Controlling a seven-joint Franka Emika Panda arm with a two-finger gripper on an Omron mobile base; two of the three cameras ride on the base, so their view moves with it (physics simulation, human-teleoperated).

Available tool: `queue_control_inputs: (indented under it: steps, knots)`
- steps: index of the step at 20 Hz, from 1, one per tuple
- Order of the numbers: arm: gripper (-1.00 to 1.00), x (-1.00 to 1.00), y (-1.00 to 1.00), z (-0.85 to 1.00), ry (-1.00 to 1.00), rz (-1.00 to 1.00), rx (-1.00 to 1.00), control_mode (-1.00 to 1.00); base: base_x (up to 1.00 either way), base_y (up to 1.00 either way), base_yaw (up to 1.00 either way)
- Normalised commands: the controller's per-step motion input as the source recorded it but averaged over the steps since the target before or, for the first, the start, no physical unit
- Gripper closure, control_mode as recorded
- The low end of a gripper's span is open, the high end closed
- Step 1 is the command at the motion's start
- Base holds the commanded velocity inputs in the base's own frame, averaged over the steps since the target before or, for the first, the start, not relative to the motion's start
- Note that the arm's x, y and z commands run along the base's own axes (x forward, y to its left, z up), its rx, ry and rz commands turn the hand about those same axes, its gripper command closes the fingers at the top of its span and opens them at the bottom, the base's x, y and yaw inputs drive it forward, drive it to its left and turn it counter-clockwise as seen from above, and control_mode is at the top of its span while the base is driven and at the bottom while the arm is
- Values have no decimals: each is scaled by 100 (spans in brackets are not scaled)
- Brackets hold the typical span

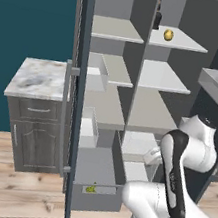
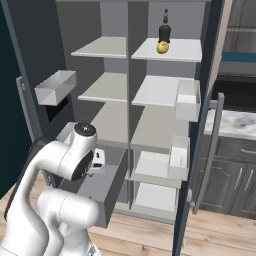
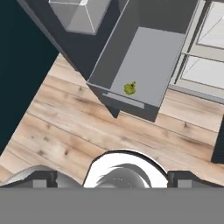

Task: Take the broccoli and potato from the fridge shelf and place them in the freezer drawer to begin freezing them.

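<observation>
Yellow-green broccoli lay inside the open freezer drawer, near its front wall. Gripper fingers stood wide, empty. Potato sat on the top shelf, at one o'clock; fetching it likely came next.

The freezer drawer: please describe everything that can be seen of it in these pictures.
The freezer drawer is a wide, deep grey box, plain and smooth like plastic, with a paler rectangular strip on its front wall. It stands pulled out from the bottom of the fridge, over the wooden floor, open at the top. On its flat floor, near the front wall, lies the broccoli, a tiny yellow-green sprig, which looks to be the only thing inside. Nothing else touches the drawer.
</observation>
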Motion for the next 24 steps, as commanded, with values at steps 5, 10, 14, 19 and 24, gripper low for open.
queue_control_inputs:
  steps: [5,10,14,19,24]
  knots:
    - [-100,0,1,-12,15,-3,-1,-100,0,0,0]
    - [-100,0,-5,-17,8,0,0,100,-1,-14,0]
    - [-100,0,0,0,0,0,0,100,0,-64,0]
    - [-100,0,0,0,0,0,0,100,31,-34,0]
    - [-100,0,0,0,0,0,0,100,82,-2,1]
